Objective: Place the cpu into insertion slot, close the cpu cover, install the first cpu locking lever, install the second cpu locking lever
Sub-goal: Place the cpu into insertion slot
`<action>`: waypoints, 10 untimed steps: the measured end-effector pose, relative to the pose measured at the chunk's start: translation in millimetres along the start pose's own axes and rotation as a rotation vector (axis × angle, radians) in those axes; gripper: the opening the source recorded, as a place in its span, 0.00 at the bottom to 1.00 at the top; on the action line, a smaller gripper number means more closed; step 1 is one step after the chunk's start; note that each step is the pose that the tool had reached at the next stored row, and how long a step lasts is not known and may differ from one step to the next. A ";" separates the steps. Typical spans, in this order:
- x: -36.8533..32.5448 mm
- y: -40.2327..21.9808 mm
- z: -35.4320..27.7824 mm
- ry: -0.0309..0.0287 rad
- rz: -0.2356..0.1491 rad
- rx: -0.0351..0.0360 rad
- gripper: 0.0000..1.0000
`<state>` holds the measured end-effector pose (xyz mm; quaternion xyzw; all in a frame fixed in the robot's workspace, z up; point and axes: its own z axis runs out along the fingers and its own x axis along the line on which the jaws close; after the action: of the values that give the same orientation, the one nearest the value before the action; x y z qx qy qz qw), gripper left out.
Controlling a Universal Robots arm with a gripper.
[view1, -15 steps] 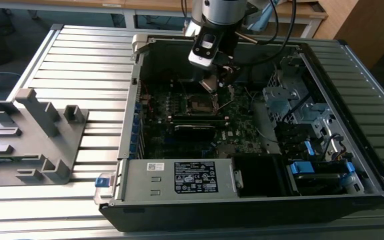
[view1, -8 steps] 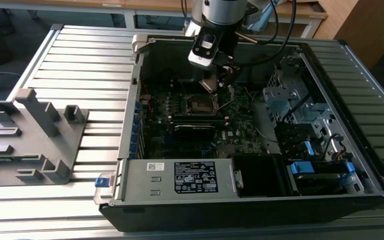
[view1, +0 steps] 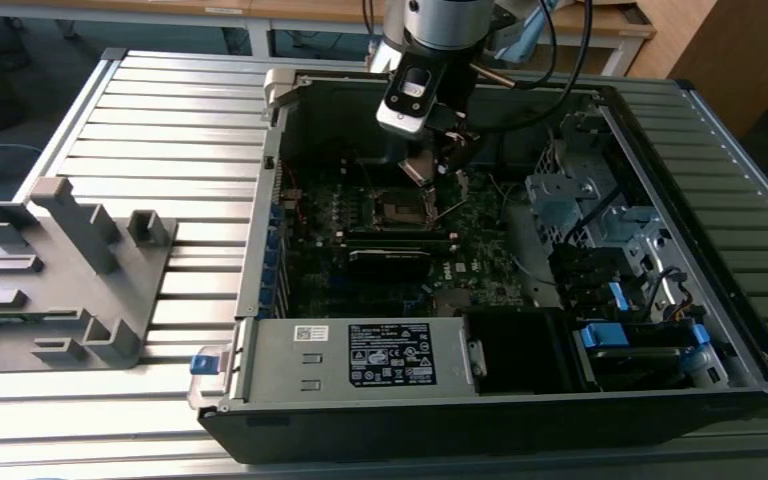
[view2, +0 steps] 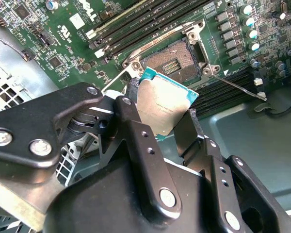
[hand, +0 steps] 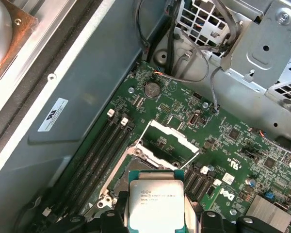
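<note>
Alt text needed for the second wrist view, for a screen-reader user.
The gripper holds the cpu by its edges, tilted, not yet in the bare insertion slot on the green motherboard. Long memory slots run alongside the slot.

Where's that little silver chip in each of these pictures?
Exterior view: chip at the gripper's tip, above the socket.
Second wrist view: chip tilted between the black fingers, near the socket.
First wrist view: chip seen flat-on, covering part of the socket.
Shared landmark: the socket.
</note>
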<state>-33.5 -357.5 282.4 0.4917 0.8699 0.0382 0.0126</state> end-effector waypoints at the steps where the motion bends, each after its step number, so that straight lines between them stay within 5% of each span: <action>1: 0.0 0.0 0.0 -0.0003 0.003 0.0000 0.54; 10: 0.0 0.0 0.4 -0.0097 0.122 -0.0018 0.54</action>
<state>-33.5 -357.5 282.0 0.5437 0.8383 0.0373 0.0149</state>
